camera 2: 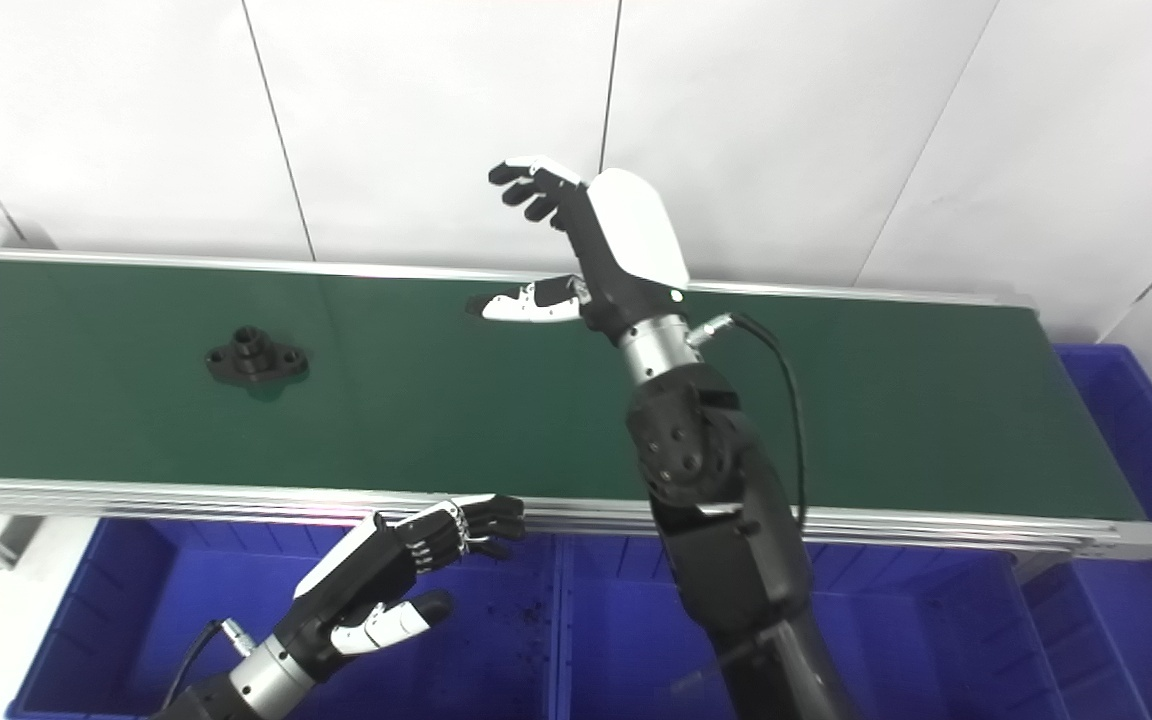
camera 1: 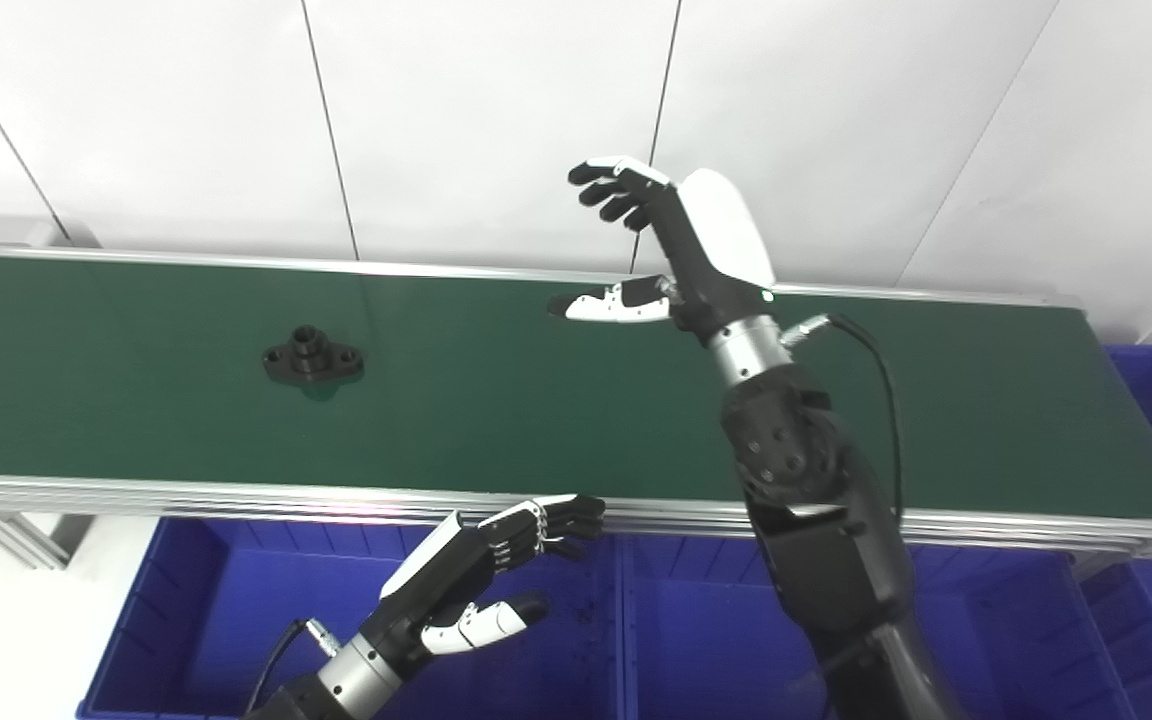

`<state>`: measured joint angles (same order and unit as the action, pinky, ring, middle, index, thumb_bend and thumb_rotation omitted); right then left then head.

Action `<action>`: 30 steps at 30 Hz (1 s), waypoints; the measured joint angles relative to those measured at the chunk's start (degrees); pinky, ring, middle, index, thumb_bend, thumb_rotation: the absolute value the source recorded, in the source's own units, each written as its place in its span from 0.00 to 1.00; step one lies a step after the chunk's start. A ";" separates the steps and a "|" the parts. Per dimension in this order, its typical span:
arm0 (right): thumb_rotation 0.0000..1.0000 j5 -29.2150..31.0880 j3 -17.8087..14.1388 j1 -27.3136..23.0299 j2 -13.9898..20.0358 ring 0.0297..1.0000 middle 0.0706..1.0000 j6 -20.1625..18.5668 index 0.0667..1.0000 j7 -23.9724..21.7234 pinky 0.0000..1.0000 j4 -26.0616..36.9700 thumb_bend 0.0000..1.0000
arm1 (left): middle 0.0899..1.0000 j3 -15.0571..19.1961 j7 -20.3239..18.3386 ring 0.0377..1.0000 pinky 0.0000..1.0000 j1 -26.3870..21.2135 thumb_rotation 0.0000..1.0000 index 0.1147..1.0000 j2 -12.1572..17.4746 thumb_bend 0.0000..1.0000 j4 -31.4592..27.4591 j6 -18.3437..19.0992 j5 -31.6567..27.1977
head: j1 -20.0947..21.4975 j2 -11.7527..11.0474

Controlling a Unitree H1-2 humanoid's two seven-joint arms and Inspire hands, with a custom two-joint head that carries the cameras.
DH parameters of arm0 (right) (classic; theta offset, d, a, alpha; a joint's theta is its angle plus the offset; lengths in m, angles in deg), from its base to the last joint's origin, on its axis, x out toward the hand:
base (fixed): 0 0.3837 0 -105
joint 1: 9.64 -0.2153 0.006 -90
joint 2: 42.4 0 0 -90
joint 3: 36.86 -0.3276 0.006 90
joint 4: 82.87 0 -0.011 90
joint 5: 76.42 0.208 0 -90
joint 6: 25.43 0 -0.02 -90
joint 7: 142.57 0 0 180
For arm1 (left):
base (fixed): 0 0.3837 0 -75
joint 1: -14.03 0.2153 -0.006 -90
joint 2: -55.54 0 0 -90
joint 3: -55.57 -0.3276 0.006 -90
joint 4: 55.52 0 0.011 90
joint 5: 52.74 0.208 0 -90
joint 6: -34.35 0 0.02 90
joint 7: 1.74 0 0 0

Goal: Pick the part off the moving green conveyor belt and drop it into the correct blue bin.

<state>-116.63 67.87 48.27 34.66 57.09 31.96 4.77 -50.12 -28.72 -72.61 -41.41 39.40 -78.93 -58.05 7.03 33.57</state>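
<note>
The part (camera 1: 313, 358), a small black flanged fitting with a raised round neck, lies flat on the left stretch of the green belt (camera 1: 986, 420), well apart from both hands. It looks like rigid metal, fairly heavy for its size and possibly slick, so pinching the neck or the narrow sides of the flange seems safest. The right hand (camera 1: 658, 245) hangs spread and empty above the belt; the left hand (camera 1: 476, 585), empty with loosely curled fingers, hovers over a blue bin (camera 1: 196, 610).
</note>
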 measured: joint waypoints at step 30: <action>0.34 -0.92 9.62 -11.84 -0.53 0.84 0.85 0.48 0.82 6.35 0.77 -32.09 0.87 | 0.83 -1.06 1.00 0.82 0.76 2.36 0.74 0.82 0.32 0.41 -3.67 2.24 0.29 | -1.14 1.58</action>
<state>-117.55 77.49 36.43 34.12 57.57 38.31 -27.31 -51.18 -27.72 -70.25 -41.08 35.73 -76.69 -57.76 5.89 35.16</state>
